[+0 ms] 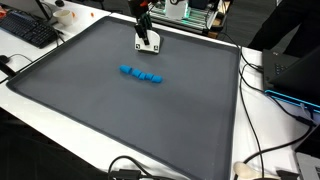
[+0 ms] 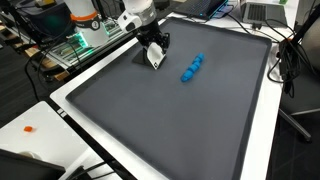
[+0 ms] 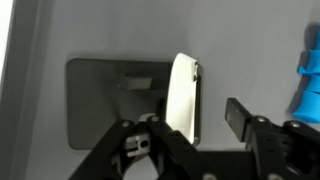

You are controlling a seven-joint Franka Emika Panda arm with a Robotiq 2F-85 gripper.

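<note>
We're watching the fingers (image 3: 245, 115) spread wide around a white slab (image 3: 185, 95) that is standing on edge near the far side of the grey mat (image 1: 90, 110). They're straddling it rather than pinching it, and the wrist view is showing a clear gap on one side. We're judging that the upright pose is presenting its flat faces to the pads. The row of blue blocks (image 1: 141, 75) is lying well apart, mid-mat, out of the way.

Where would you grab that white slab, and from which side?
Pinch its two broad faces, coming from above. The white slab looks thin and seems to stand on edge on the mat, and the open gripper straddles it, a finger on each side.
</note>
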